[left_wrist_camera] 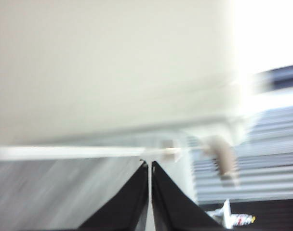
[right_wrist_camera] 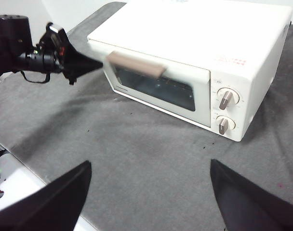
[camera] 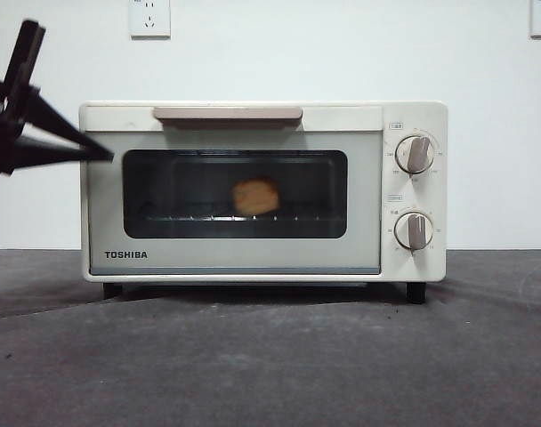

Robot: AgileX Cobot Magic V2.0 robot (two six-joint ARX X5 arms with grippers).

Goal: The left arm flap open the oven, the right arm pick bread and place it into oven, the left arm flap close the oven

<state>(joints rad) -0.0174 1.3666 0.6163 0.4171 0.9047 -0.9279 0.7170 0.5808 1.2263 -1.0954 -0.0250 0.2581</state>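
Observation:
The cream-white TOSHIBA oven [camera: 253, 260] stands on the grey cloth with its glass door closed and its beige handle [camera: 228, 114] on top. The golden-brown bread [camera: 255, 197] lies inside on the rack, seen through the window. My left gripper [camera: 100, 153] comes in from the left with its tip at the door's upper left corner, jaws shut on nothing. The left wrist view shows that gripper [left_wrist_camera: 150, 166] close to the oven's wall [left_wrist_camera: 113, 72], blurred. My right gripper [right_wrist_camera: 150, 164] hangs open and empty above the cloth in front of the oven [right_wrist_camera: 194, 33]; that view also shows the left gripper [right_wrist_camera: 91, 64] by the handle [right_wrist_camera: 135, 64].
Two beige knobs [camera: 415, 153] sit on the oven's right side. The grey cloth [camera: 270, 365] covers the table in front. White wall sockets [camera: 149, 16] are on the wall behind. A white object [right_wrist_camera: 11, 180] lies at the table's edge in the right wrist view.

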